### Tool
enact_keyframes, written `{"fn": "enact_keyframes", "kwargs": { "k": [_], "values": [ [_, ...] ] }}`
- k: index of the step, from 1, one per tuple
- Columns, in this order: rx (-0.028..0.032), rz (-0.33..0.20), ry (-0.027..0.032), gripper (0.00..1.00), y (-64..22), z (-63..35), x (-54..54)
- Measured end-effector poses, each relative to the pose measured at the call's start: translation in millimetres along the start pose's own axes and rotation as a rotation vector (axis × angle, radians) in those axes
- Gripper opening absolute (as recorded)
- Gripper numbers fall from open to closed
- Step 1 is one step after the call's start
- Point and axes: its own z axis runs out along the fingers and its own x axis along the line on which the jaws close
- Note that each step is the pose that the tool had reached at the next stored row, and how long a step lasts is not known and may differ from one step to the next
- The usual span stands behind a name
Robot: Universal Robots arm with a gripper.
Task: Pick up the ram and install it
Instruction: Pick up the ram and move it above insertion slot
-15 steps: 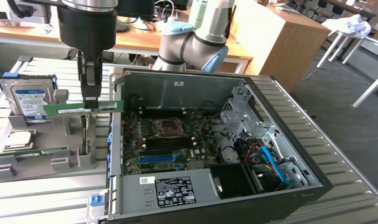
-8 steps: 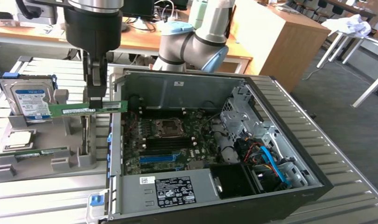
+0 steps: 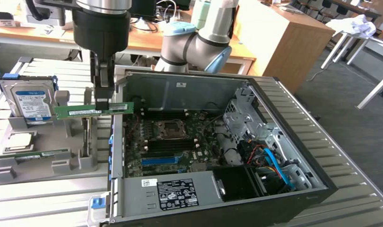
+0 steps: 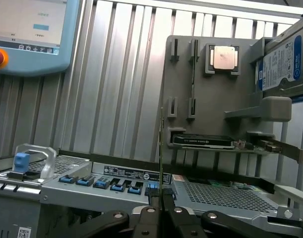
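The ram (image 3: pixel 93 111) is a long green stick with a white sticker. It hangs level in the air over the grey parts holder (image 3: pixel 46 171), just outside the wall of the open computer case (image 3: pixel 178 90) on the exterior view's left. My gripper (image 3: pixel 102 107) comes straight down and is shut on the ram's upper edge near its middle. In the wrist view the ram (image 4: pixel 161 148) shows edge-on as a thin upright line rising from between the two shut black fingers (image 4: pixel 150 218). The motherboard (image 3: pixel 172 142) lies open inside the case.
The holder carries a silver hard drive (image 3: pixel 30 101) with a blue-white label, a square processor chip (image 3: pixel 18 141) and another green stick (image 3: pixel 40 154). The wrist view shows the chip (image 4: pixel 223 57), the drive (image 4: pixel 285 59), a black card (image 4: pixel 203 141) and a teach pendant (image 4: pixel 27 34).
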Motion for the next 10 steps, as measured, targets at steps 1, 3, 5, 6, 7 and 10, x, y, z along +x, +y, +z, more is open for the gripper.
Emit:
{"fn": "enact_keyframes", "kwargs": {
  "k": [1, 3, 5, 6, 7, 10],
  "values": [
    [0.0000, 0.000, 0.0000, 0.13, -0.6, 0.0, 0.1],
    [0.0001, 0.000, -0.0001, 0.13, -1.8, 0.0, 0.2],
    [0.0001, 0.000, -0.0001, 0.13, -2.9, -0.1, 0.3],
    [0.0001, 0.000, 0.0000, 0.13, -3.5, -0.1, 0.4],
    [0.0001, 0.000, 0.0000, 0.13, -4.0, -0.2, 0.5],
    [0.0000, 0.000, 0.0000, 0.13, -5.4, -0.3, 0.7]
  ]
}}
